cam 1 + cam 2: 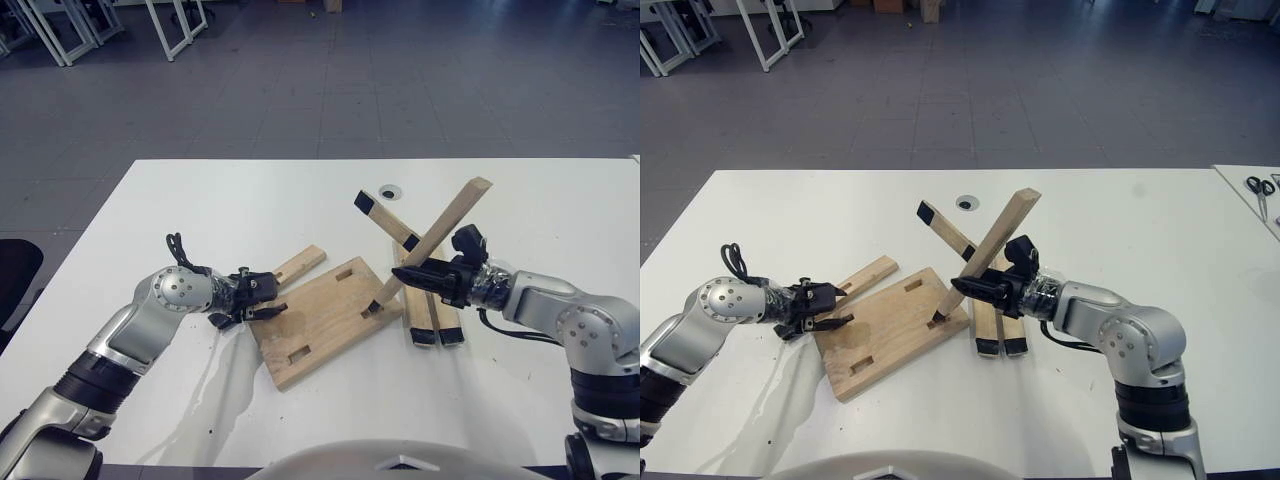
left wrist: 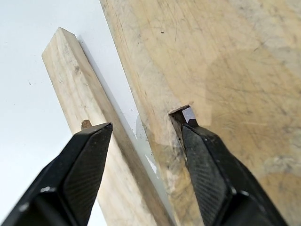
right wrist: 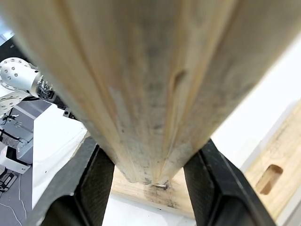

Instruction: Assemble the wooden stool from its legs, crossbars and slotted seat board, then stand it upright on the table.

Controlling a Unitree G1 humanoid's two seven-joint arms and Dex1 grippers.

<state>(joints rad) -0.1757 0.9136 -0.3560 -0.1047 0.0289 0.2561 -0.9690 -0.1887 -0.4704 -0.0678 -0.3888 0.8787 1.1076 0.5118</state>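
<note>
The slotted seat board (image 1: pixel 320 322) lies flat on the white table (image 1: pixel 200 200). My left gripper (image 1: pixel 266 299) stands open at the board's left edge; one finger (image 2: pixel 207 160) lies on the board (image 2: pixel 235 70), the other (image 2: pixel 80 165) over a short crossbar (image 2: pixel 80 89). That crossbar (image 1: pixel 300 265) pokes out from behind the board. My right gripper (image 1: pixel 418 272) is shut on a tilted wooden leg (image 1: pixel 450 215), whose black-tipped lower end (image 1: pixel 373 307) rests at a slot near the board's right edge. In the right wrist view the leg (image 3: pixel 141 80) runs between the fingers (image 3: pixel 94 188).
Another black-tipped leg (image 1: pixel 385 218) leans behind the held one. Two more legs (image 1: pixel 432 322) lie side by side right of the board. A round cable hole (image 1: pixel 388 190) sits farther back. Scissors (image 1: pixel 1260 186) lie on a neighbouring table at far right.
</note>
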